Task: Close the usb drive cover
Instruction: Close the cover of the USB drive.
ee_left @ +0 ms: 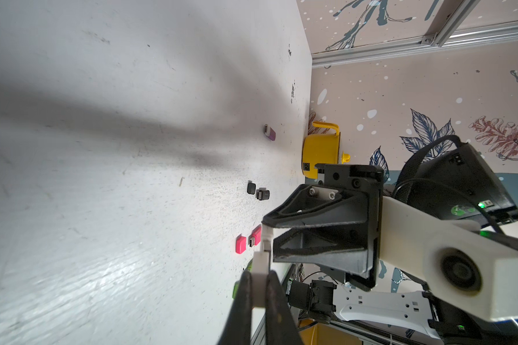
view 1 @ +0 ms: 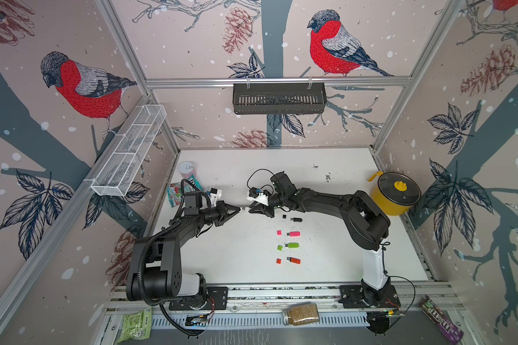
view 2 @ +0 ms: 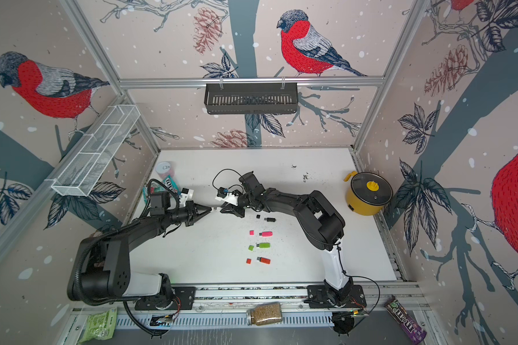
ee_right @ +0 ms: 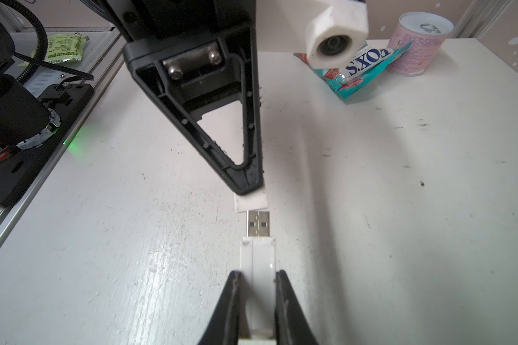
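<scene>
Nearest the front rail, a jar of grains (view 1: 302,313) lay on its side. Behind it on the worktop (view 1: 222,254) lay an orange drive (view 1: 294,260), a green drive (view 1: 292,245), a pink drive (view 1: 294,233) and a black drive (view 1: 296,220), each with its cap off just beside it. At mid-worktop the right end effector (ee_right: 256,273) was clamped on the white usb drive (ee_right: 257,254), connector bare. The left end effector (ee_right: 248,189) pinched the white cover (ee_right: 251,203), its mouth at the connector tip, not seated. Farthest back stood a yellow pot (view 1: 395,194) and a pink can (view 1: 187,170)
</scene>
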Available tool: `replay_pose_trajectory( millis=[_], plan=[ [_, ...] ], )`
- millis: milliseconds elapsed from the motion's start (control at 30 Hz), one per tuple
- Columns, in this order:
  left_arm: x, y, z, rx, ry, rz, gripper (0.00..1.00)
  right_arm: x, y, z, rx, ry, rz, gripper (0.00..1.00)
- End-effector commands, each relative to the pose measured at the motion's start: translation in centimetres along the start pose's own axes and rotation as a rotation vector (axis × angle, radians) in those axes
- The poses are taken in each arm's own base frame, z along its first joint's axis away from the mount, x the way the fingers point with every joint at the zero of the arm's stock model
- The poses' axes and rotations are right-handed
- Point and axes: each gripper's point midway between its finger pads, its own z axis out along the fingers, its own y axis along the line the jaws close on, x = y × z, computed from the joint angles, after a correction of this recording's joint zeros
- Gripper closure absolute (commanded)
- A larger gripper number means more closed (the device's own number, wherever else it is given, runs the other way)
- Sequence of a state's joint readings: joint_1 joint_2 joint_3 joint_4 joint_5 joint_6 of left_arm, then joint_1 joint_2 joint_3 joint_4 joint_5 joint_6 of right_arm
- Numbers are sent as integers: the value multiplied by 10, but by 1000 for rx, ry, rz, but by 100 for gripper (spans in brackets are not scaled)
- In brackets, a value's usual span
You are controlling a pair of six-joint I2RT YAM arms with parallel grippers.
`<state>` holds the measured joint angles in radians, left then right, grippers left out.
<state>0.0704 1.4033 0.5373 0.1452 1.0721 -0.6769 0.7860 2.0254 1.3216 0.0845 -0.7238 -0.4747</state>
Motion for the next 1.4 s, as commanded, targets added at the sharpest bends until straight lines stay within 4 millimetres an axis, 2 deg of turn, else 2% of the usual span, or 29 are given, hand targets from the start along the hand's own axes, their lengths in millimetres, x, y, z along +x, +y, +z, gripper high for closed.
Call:
replay_pose_trajectory(
  millis=[0,400,967,1367],
  plan=[
    [-1,-3,1,15,0,20,98,-6,5,5,-20,-12,-18,89],
    [2,1,1,11,4,14,98,-15,7,3,-16,-43,-42,89],
    [20,-9,14,55,97,32,99,-15,7,2,-80,-49,-248,90],
    [26,-12,19,63,120,47,99,-38,8,-2,-89,-123,-281,90]
  ],
)
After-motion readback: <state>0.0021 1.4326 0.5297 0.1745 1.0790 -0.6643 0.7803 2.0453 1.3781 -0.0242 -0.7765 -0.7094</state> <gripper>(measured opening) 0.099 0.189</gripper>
